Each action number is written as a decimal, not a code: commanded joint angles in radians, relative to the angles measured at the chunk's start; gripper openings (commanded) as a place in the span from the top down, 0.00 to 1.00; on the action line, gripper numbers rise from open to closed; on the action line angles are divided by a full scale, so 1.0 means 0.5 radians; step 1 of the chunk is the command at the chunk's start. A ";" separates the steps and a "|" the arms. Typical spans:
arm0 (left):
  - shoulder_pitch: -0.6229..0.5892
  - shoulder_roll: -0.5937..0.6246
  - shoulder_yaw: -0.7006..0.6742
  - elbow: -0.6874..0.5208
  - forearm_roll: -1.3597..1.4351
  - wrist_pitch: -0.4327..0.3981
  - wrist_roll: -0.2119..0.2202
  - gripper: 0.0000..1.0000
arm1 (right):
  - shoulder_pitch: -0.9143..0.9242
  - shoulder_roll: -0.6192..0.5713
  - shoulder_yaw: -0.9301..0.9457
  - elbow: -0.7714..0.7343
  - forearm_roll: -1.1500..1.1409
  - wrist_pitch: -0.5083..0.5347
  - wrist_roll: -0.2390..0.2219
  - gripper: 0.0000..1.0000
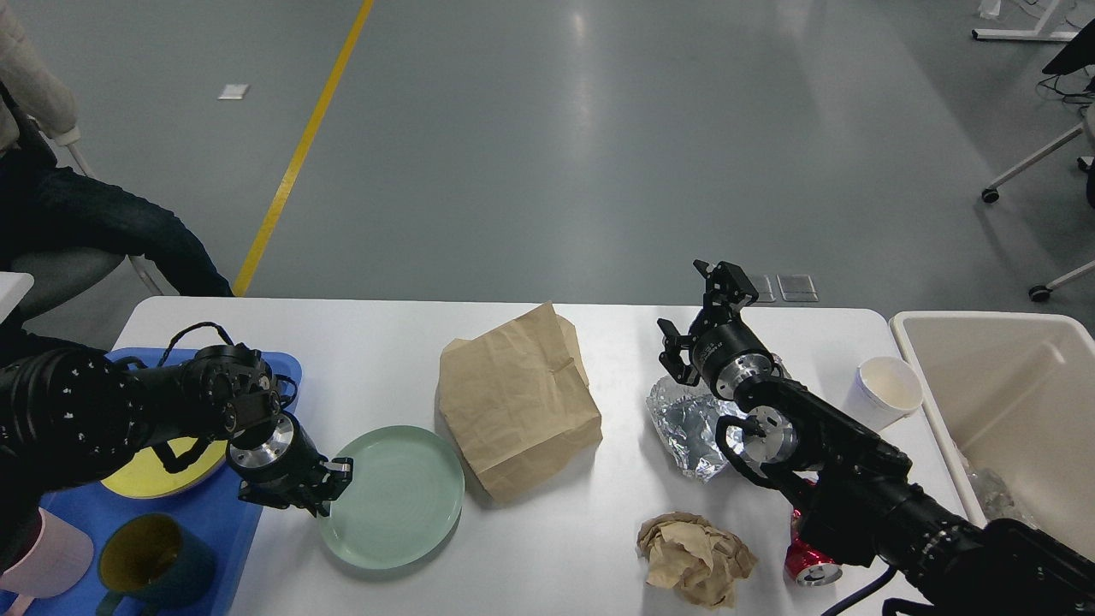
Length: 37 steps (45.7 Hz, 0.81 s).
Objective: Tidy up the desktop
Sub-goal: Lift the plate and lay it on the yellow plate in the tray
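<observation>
The white desktop [385, 342] holds a pale green plate [398, 496], a brown paper bag [517, 406], crumpled foil [689, 428], a crumpled brown paper ball [695, 560], a red can [808, 566] and a white paper cup [885, 389]. My left gripper [329, 486] is low at the plate's left rim, its fingers closed on the rim edge. My right gripper [700, 312] is wide open and empty, raised over the desktop just behind the foil. My right arm partly hides the can and the foil.
A blue tray [214, 535] at front left holds a yellow plate [154, 475], a dark mug [150, 560] and a pink cup [47, 552]. A beige bin [1018, 342] stands off the right edge. A seated person [77, 222] is at the far left.
</observation>
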 commanded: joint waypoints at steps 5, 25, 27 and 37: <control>-0.080 0.018 0.000 0.000 -0.001 -0.056 0.000 1.00 | 0.000 0.000 0.000 0.000 0.000 0.000 0.000 0.00; -0.408 0.337 0.003 0.000 -0.001 -0.415 0.000 1.00 | 0.000 0.000 0.000 0.000 0.000 0.003 0.000 0.00; -0.433 0.398 0.003 0.000 0.002 -0.436 0.000 1.00 | 0.000 0.000 0.000 -0.003 0.000 0.000 0.000 0.00; -0.427 0.718 -0.003 0.076 0.002 -0.443 -0.003 1.00 | 0.000 0.000 0.000 -0.003 0.000 0.000 0.000 0.00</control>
